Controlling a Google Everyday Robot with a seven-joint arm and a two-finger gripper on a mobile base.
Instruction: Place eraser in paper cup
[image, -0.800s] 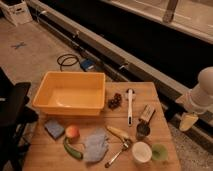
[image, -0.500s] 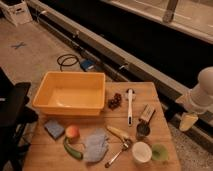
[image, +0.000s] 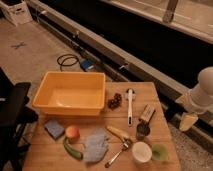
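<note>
The eraser (image: 146, 113) is not yet picked, lying on the table (image: 150, 92) near its right edge, beyond the paper cup (image: 141, 151); the claw (image: 187, 120), released and empty beside the table, must be brought over it and closed.

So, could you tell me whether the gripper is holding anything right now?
Nothing: the gripper hangs empty right of the table, and the eraser lies on the table.

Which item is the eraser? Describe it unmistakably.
Start at the wooden table's right edge, nearest the gripper hanging off that side. The eraser lies just behind the dark metal cup, right of the long white utensil: the only small tan-grey block there.
</note>
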